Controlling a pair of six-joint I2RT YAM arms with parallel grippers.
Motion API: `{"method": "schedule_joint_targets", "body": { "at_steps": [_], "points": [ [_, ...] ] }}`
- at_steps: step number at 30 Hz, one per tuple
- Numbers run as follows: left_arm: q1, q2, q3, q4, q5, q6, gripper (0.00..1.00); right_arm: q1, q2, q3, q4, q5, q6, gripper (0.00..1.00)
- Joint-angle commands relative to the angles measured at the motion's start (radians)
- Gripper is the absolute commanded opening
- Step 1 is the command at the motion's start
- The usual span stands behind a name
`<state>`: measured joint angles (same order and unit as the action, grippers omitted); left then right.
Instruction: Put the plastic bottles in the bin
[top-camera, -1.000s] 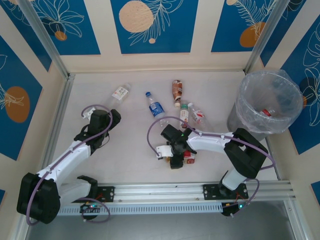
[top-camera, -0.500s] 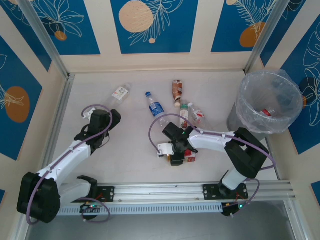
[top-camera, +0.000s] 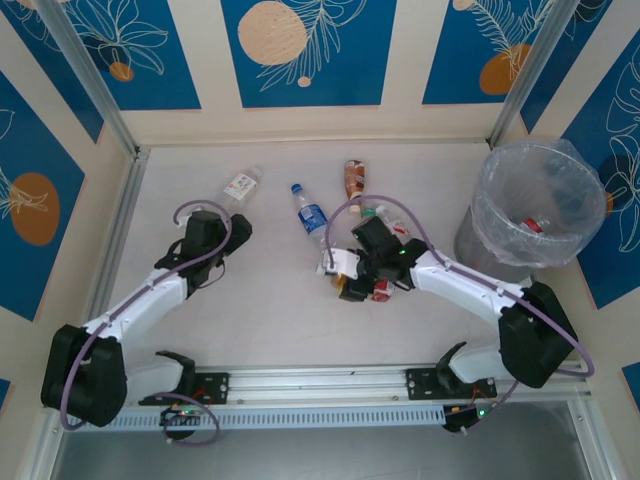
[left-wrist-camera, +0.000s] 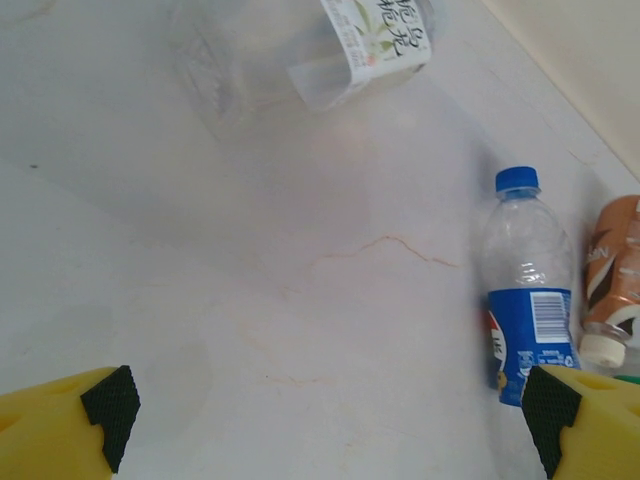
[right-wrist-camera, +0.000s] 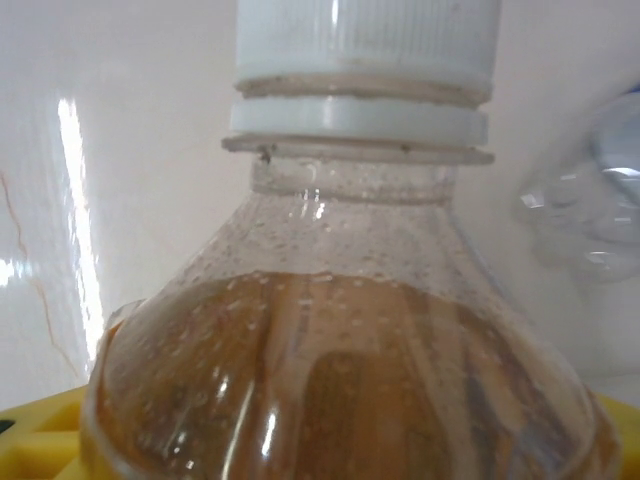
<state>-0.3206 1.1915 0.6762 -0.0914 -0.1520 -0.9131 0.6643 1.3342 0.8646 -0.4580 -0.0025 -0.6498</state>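
Now, step: picking one bottle; carrying just begun.
Right gripper (top-camera: 351, 284): apparently clenched on the clear plastic bottle with brown liquid and white cap (right-wrist-camera: 340, 380), mid-table.
Left gripper (left-wrist-camera: 330, 410): spread, empty, near the clear white-labelled plastic bottle (left-wrist-camera: 375, 45).
Round dark bin with clear liner (top-camera: 476, 240): far right.
Next: swing right, release over the rim.

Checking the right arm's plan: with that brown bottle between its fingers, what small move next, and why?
Probably swing it right toward the bin: the right gripper seems shut on the brown bottle, and the bin stands open at the table's right side.
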Motion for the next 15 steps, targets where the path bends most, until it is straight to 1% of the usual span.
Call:
{"method": "schedule_joint_targets", "body": {
  "at_steps": [1, 10, 15],
  "points": [
    [0.015, 0.017, 0.040, 0.035, 0.062, 0.028, 1.00, -0.048, -0.071, 0.014, 0.086, -0.129, 0.104, 0.59],
    [0.015, 0.052, 0.063, 0.071, 0.109, 0.025, 1.00, -0.177, -0.213, 0.010, 0.220, -0.222, 0.290, 0.59],
    [0.015, 0.098, 0.077, 0.108, 0.171, 0.020, 1.00, -0.262, -0.281, 0.026, 0.255, -0.239, 0.381, 0.59]
  ]
}}
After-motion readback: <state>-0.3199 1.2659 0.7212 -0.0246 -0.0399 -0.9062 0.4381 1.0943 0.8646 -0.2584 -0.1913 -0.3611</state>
